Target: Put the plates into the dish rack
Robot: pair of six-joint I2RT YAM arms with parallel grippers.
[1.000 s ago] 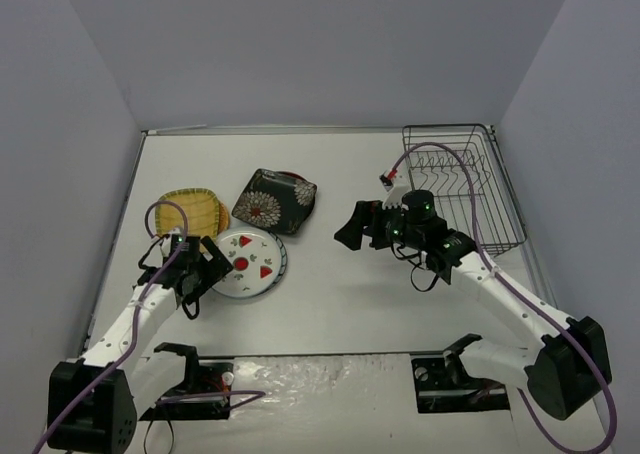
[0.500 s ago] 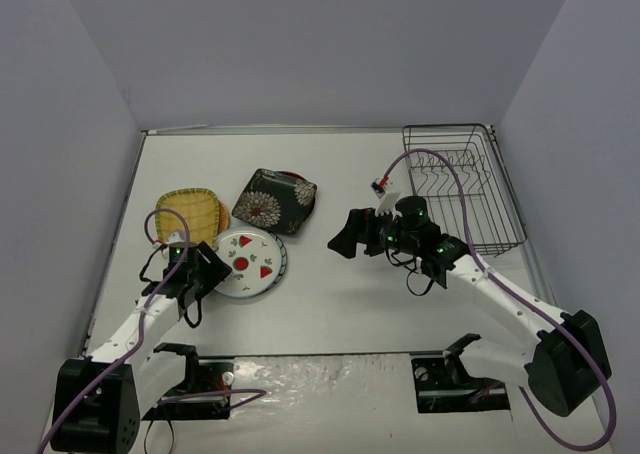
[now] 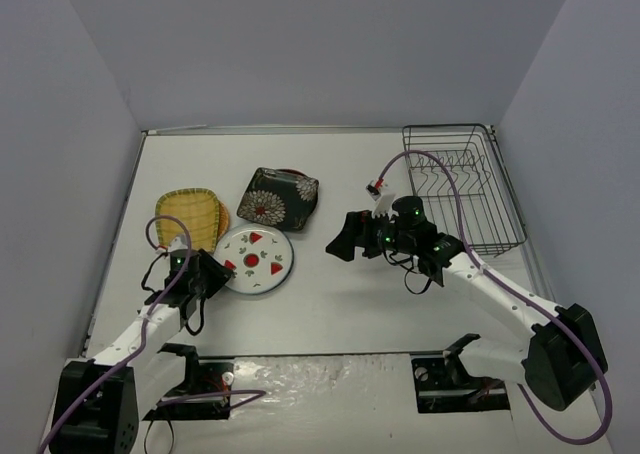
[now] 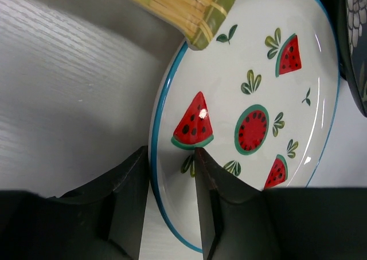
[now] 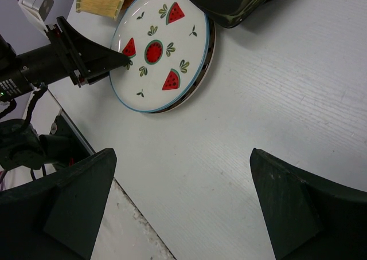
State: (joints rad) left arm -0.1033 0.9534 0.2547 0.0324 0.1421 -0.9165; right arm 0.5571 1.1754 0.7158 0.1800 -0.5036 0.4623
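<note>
The white plate with red watermelon slices (image 3: 255,260) (image 4: 258,99) (image 5: 163,54) lies left of centre, on top of another plate whose dark rim (image 5: 209,48) shows under it. My left gripper (image 3: 213,274) (image 4: 170,154) is part open around its near-left rim, one finger on top and one below. My right gripper (image 3: 340,242) (image 5: 183,157) hangs open over bare table to the right of that plate, holding nothing. The yellow woven-look plate (image 3: 190,214) and the black floral plate (image 3: 277,199) lie behind. The black wire dish rack (image 3: 460,189) stands at the far right.
An orange-brown rim (image 3: 222,217) peeks from under the yellow plate. Grey walls close off the table on three sides. The right arm's purple cable (image 3: 430,159) loops over the rack's left side.
My left gripper's jaws have partly closed around the watermelon plate's rim, and the plate has shifted slightly right and away. My right gripper has drifted a little to the left, still open.
</note>
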